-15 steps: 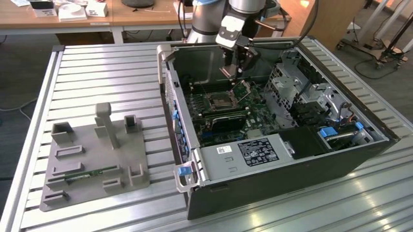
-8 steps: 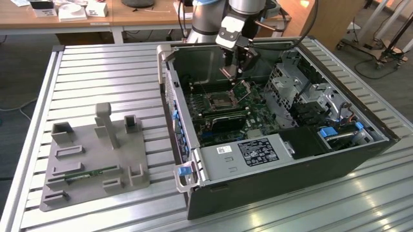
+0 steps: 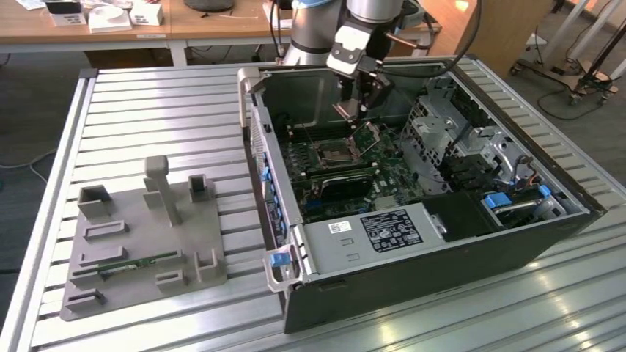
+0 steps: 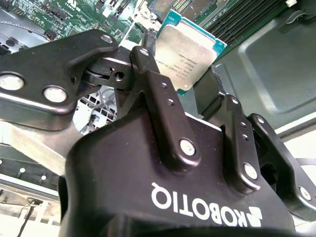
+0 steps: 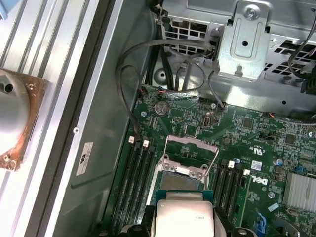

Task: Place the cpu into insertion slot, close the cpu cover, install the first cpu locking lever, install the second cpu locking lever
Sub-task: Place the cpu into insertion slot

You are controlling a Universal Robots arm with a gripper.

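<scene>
My gripper (image 3: 352,108) hangs inside the open computer case, shut on the cpu (image 3: 345,110), a small square chip with a silvery top. In the second wrist view the cpu (image 4: 185,52) sits clamped by its edges between the two black fingers (image 4: 148,57). The insertion slot (image 3: 330,152) lies on the green board just below and toward the exterior view's left of the chip. In the first wrist view the cpu (image 5: 183,215) hovers near the insertion slot (image 5: 178,181). The cpu cover (image 5: 190,148) stands swung open at the slot's far edge, also visible as the raised cpu cover (image 3: 373,134).
The computer case (image 3: 411,242) lies open on a slatted metal table (image 3: 157,110). Black memory slots (image 5: 136,177) flank the socket and a metal drive cage (image 3: 459,139) fills the case's right side. A grey fixture (image 3: 137,235) holds a memory stick. A copper-coloured robot arm mount sits outside the case.
</scene>
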